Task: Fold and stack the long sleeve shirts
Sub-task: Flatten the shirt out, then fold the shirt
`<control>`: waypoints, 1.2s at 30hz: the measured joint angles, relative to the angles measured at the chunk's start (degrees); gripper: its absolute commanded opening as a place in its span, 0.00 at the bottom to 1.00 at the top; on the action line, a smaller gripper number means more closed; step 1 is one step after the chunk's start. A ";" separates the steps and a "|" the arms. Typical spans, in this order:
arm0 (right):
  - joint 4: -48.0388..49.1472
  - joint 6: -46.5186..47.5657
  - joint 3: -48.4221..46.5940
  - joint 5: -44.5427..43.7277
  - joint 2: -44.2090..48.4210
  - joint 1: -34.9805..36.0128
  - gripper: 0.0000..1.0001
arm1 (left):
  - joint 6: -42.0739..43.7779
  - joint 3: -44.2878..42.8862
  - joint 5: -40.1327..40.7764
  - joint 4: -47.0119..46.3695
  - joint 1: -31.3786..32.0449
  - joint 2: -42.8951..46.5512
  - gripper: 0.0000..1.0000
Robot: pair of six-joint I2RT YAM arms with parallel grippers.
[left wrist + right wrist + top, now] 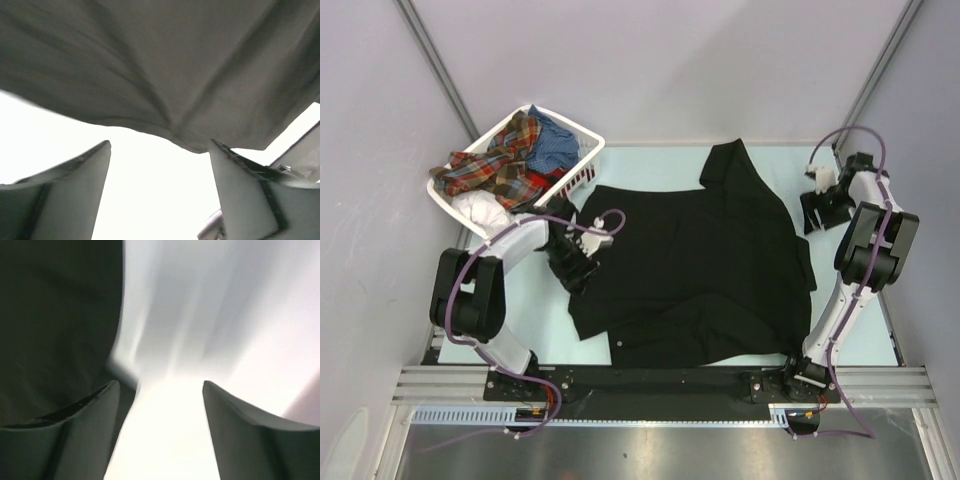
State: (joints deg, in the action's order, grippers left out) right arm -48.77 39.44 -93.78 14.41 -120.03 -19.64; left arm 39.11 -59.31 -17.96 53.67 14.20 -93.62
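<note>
The pale tabletop [665, 165] fills the middle of the top view. A large black shirt [700, 270] lies spread and rumpled across its centre, one part reaching toward the upper edge and its lower hem close to the bottom edge. A white slatted basket [588, 160] stands at the upper left corner, just beside the shirt

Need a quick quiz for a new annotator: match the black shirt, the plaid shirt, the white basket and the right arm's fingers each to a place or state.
1 large black cloth shirt
2 red-orange plaid cloth shirt
3 white slatted plastic basket
4 right fingers

A far left of the table
B open, holding nothing
C spread across the table's middle
D heaped in the basket

Pairs: 1-C, 2-D, 3-A, 4-B.
</note>
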 measured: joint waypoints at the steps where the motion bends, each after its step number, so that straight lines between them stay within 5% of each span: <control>1: -1.07 -0.55 -3.96 1.57 -1.07 -0.09 0.81 | 0.90 -2.78 -0.52 0.72 -0.13 0.31 0.99; 8: 5.90 -11.96 -19.54 9.97 -3.34 4.87 0.87 | 3.23 -24.50 -4.96 -4.26 -0.35 -2.89 0.99; 18: 19.08 -25.31 -28.09 12.68 -16.85 15.15 0.83 | 3.04 -49.68 -5.55 -12.98 -0.46 -28.09 0.83; 24: 20.74 -27.28 -28.09 10.88 -21.03 14.84 0.80 | 7.80 -57.55 -2.67 -13.53 -0.02 -35.85 0.71; 36: 27.26 -28.83 -29.88 10.03 -24.04 14.34 0.77 | 19.34 -60.52 3.21 -15.54 0.26 -43.39 0.71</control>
State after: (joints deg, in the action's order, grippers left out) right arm -21.52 10.61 -123.66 24.45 -144.07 -5.30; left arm 58.46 -119.83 -14.74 38.13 14.46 -137.01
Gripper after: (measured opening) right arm 0.781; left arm 0.703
